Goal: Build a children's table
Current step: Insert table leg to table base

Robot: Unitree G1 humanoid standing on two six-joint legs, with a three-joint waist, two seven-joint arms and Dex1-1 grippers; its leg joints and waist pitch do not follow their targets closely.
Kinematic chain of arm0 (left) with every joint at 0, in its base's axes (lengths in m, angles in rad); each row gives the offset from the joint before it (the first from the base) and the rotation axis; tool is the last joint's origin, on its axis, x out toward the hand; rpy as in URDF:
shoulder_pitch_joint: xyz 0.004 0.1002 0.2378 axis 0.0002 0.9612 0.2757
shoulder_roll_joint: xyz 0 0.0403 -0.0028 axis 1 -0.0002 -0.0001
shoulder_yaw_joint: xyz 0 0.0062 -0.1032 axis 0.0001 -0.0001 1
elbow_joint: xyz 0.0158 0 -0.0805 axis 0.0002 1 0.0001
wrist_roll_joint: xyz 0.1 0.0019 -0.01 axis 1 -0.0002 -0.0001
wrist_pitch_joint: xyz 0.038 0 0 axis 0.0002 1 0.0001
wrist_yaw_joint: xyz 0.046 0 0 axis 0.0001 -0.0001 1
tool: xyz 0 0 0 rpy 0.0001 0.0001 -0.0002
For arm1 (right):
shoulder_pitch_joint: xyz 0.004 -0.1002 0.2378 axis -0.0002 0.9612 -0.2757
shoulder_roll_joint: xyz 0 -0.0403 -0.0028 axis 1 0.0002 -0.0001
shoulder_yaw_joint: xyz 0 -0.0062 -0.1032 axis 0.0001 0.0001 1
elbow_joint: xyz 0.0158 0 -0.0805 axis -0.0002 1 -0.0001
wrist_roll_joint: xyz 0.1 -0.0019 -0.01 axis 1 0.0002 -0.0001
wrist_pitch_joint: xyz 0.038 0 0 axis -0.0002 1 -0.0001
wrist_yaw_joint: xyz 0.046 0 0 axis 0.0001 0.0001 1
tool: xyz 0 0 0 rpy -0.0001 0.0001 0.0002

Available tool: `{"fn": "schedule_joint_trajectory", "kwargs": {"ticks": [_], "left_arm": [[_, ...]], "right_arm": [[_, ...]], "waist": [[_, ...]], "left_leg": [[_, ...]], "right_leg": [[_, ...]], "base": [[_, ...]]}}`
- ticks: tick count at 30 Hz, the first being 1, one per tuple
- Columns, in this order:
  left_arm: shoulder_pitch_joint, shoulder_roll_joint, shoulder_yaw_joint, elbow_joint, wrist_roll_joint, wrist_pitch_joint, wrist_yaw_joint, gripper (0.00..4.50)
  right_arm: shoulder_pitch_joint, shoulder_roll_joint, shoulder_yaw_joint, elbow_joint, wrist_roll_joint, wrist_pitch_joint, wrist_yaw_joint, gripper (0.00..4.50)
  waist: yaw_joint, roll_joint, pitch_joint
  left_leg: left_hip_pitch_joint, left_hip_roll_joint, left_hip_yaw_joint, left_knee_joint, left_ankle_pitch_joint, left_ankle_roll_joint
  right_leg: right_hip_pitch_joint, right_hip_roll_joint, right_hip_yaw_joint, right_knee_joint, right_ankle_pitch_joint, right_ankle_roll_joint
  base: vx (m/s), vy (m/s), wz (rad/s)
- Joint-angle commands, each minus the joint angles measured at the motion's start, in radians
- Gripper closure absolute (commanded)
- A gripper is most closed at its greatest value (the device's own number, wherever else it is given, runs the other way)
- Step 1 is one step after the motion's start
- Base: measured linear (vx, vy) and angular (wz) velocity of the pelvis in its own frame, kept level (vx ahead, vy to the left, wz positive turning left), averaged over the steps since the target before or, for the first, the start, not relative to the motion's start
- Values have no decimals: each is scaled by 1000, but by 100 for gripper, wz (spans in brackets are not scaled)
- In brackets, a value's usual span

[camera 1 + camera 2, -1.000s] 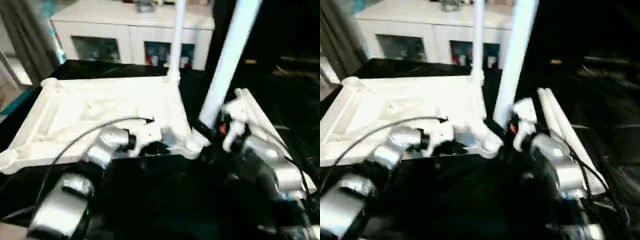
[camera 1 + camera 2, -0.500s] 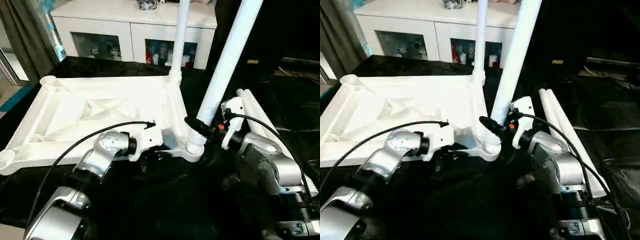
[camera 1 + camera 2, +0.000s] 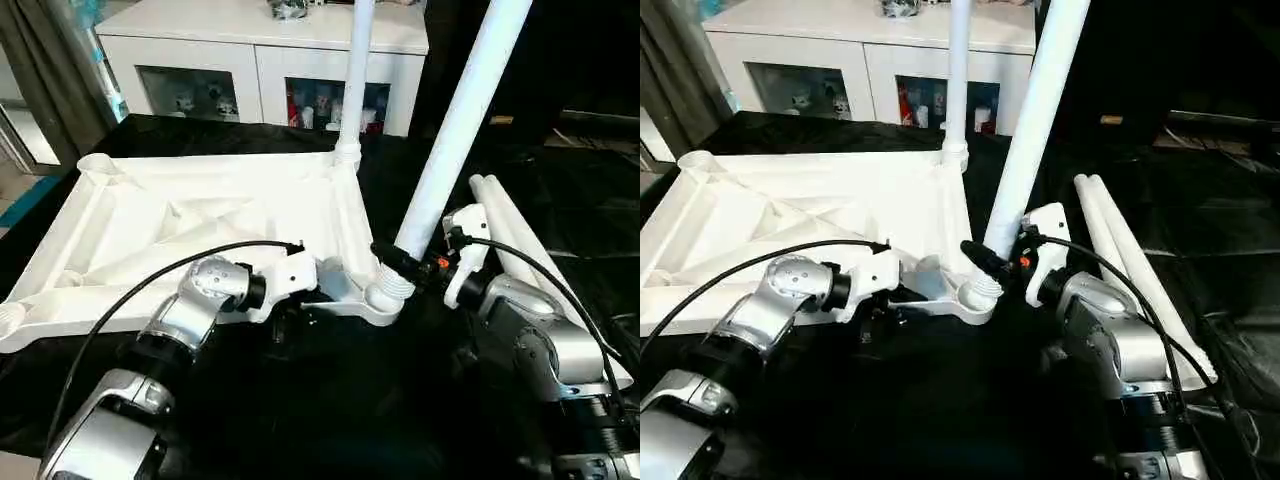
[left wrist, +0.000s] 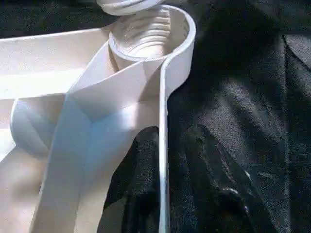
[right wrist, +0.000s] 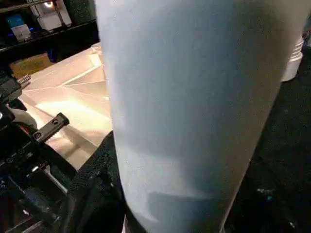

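— Left wrist view: what's at your left gripper (image 4: pixel 167 160)?
— My two fingers straddle the rim of the upside-down table top (image 3: pixel 190 225), a little apart, just short of its corner socket (image 4: pixel 148 31).
— And the right gripper (image 3: pixel 400 262)?
— It's clamped on a tilted leg (image 3: pixel 455 130), whose threaded end sits at that socket.

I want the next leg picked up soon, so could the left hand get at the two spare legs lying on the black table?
Probably not easily. The spare legs lie beyond the right hand and its tilted leg, while the left hand straddles the tabletop's rim.
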Motion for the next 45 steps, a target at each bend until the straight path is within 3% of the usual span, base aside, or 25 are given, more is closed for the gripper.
{"fn": "schedule_joint_trajectory", "kwargs": {"ticks": [1,5,6,8,16,22,28,29,31,32,33,37,41,42,43,44,45], "left_arm": [[-14,16,4,19,-5,-2,-9,348],[-20,18,10,27,-15,-2,-16,348],[-21,18,11,28,-19,-1,-19,375],[-21,20,10,31,-22,-3,-22,375],[-12,11,13,43,-40,0,-32,450],[0,16,13,49,-48,-3,-37,450],[-8,27,-2,63,-32,-11,-42,450],[-15,26,-3,73,-26,-17,-35,450],[-22,23,-4,78,-20,-16,-21,450],[-26,20,-4,79,-16,-14,-13,450],[-28,15,-4,78,-14,-10,-1,450],[-27,-2,-8,57,-16,6,10,450],[-26,-3,-28,33,-17,-3,-24,450],[-31,-2,-27,28,-22,1,-35,450],[-38,1,-27,23,-26,3,-47,450],[-41,3,-27,20,-26,1,-51,450],[-46,6,-28,17,-27,2,-60,450]], "right_arm": [[5,-9,-12,-38,-1,-4,-6,256],[8,-8,-9,-41,-2,-5,-6,256],[9,-8,-7,-42,-3,-4,-6,256],[10,-9,-3,-43,-6,-5,-4,256],[16,-11,8,-45,-5,-1,5,256],[6,-8,47,-28,-25,17,15,256],[-49,-10,36,33,-37,-8,21,256],[-70,-3,27,54,-28,-9,19,256],[-83,1,27,70,-23,-10,24,256],[-88,1,28,78,-22,-11,29,256],[-90,0,29,85,-22,-14,34,256],[-90,0,29,103,-27,-21,51,256],[-77,4,37,64,-18,15,40,256],[-78,6,37,50,-6,30,42,256],[-78,6,41,33,1,43,48,256],[-77,5,45,28,-1,43,50,256],[-73,-1,57,20,-10,40,59,256]], "waist": [[1,0,-59],[0,0,-58],[1,0,-58],[0,1,-58],[0,1,-59],[-1,4,-58],[-6,5,-59],[-5,1,-60],[-5,-20,-60],[-1,-12,-59],[-2,-18,-58],[0,-14,-57],[0,-17,-58],[1,-1,-59],[-2,-10,-59],[0,6,-61],[-2,-7,-62]], "left_leg": [[14,88,-45,-74,-113,35],[13,88,-45,-73,-110,42],[14,88,-45,-74,-113,41],[14,88,-45,-74,-118,37],[13,89,-44,-73,-99,49],[14,89,-44,-73,-103,45],[13,86,-43,-72,-109,35],[13,86,-43,-71,-99,39],[13,87,-41,-71,-82,53],[13,88,-42,-70,-75,58],[14,89,-40,-71,-76,60],[14,89,-40,-70,-85,58],[14,89,-39,-70,-72,61],[15,89,-41,-68,-69,58],[16,90,-40,-69,-65,61],[16,89,-42,-68,-62,60],[15,89,-40,-67,-58,65]], "right_leg": [[45,-102,62,-70,12,-253],[46,-102,62,-69,17,-258],[45,-103,62,-70,11,-257],[45,-103,62,-71,-3,-256],[45,-102,61,-67,31,-260],[44,-101,61,-69,18,-258],[46,-101,62,-69,15,-266],[48,-102,62,-68,15,-266],[48,-101,61,-66,21,-265],[47,-104,61,-64,11,-265],[45,-103,61,-66,6,-263],[43,-103,62,-67,-12,-259],[44,-103,63,-66,-7,-251],[42,-103,63,-64,0,-252],[43,-98,62,-64,23,-253],[43,-99,62,-61,37,-256],[45,-98,61,-59,74,-262]], "base": [[0,0,0],[0,0,0],[0,0,0],[0,0,0],[0,0,0],[0,0,0],[0,0,0],[0,0,0],[0,0,0],[0,0,0],[0,0,0],[0,0,0],[0,0,0],[0,0,0],[0,0,0],[0,0,0],[0,0,0]]}}
